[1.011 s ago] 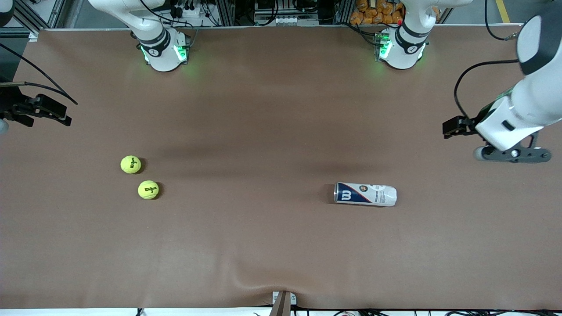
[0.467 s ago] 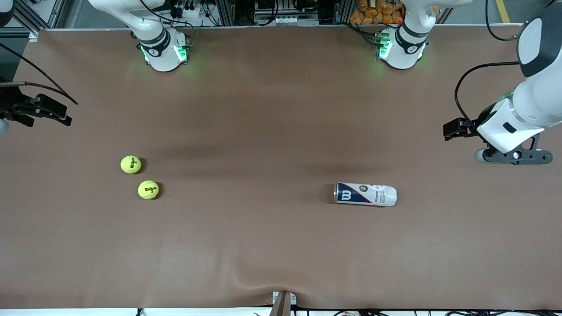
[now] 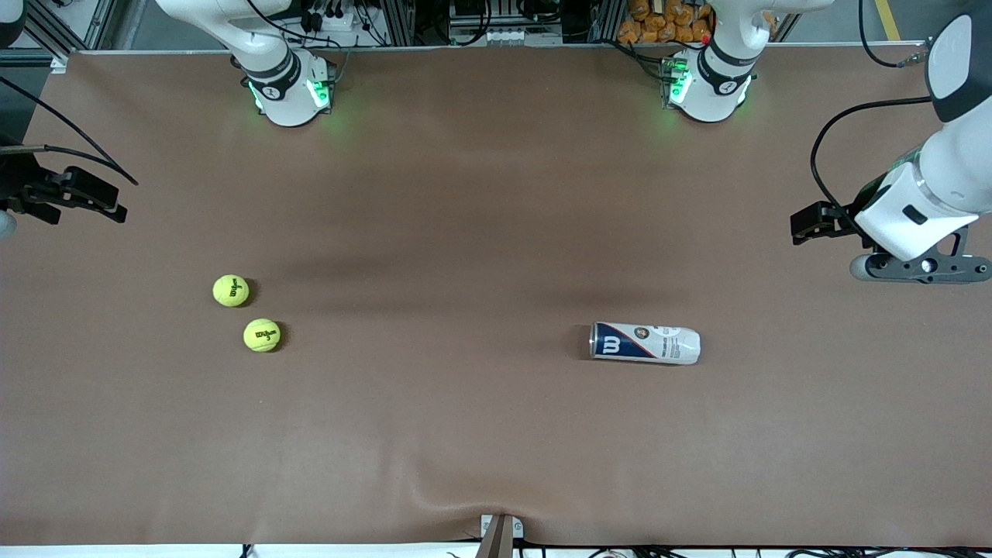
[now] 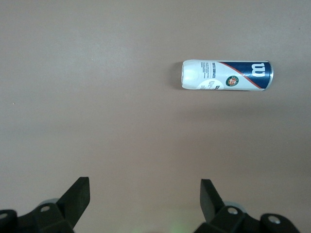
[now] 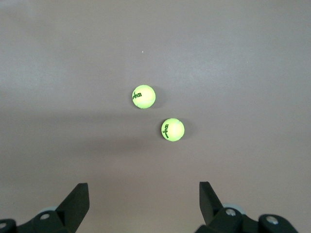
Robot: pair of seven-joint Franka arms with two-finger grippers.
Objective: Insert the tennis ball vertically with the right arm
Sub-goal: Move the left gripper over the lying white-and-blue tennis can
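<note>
Balls [image 5: 144,96] lying loose ahead of right claw [image 5: 141,206], gaping wide w/ nothing held; can [image 3: 645,342] lying flat, left claw [image 4: 143,206] waiting wide too, so nothing's done yet.

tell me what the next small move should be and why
Probably bring the left tool, open over bare table toward the left arm's end, down to the can. It lies on its side, so no tennis ball can drop in vertically yet. The right tool waits, open.

A white "W" logo marks the tennis ball can [image 3: 645,343]; "Wilson" is printed on both tennis balls [image 3: 262,335].
</note>
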